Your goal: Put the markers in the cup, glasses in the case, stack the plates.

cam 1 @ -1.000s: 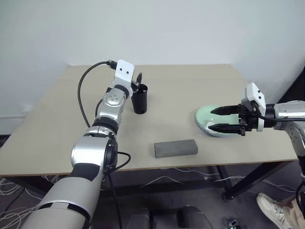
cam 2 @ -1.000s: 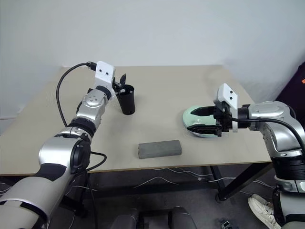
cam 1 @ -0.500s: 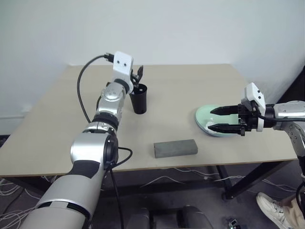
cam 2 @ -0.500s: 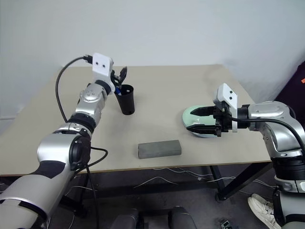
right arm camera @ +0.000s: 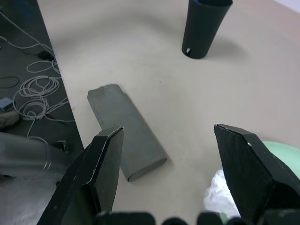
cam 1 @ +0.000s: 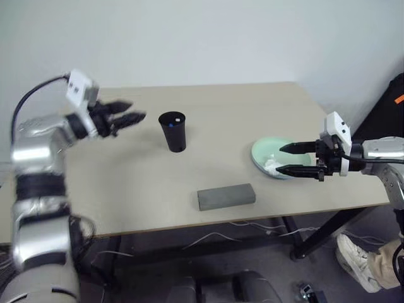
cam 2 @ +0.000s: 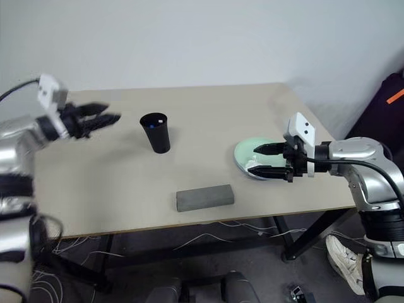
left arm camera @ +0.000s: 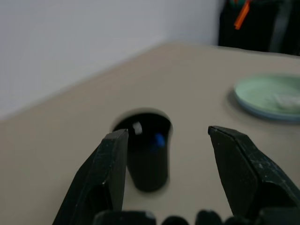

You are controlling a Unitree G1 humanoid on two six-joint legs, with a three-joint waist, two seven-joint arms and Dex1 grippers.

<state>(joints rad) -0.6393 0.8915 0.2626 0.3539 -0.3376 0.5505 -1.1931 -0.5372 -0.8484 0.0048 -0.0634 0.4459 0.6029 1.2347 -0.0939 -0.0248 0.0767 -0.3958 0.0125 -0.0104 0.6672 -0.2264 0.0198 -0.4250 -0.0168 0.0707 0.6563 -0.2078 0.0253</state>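
Observation:
The black cup (cam 1: 173, 131) stands upright at mid table. Inside it show the markers (left arm camera: 159, 139), one tip blue and one white. My left gripper (cam 1: 123, 118) hovers to the left of the cup, pointing at it, open and empty. The plates (cam 1: 262, 150) lie at the right, mint green on top with a bluish edge beneath. My right gripper (cam 1: 281, 158) is open, its fingers just over their near rim and holding nothing. The grey case (cam 1: 226, 196) lies shut near the front edge. The glasses are out of view.
A crumpled white tissue (cam 1: 273, 165) rests on the top plate between my right fingers. Cables (cam 2: 208, 238) hang under the table's front edge. A person's shoe (cam 1: 353, 252) is on the floor at the right. A white wall stands behind the table.
My left arm has pulled away from the cup, swinging back and to the left; its open gripper now faces the cup from the side. The camera has shifted. The right arm has kept still.

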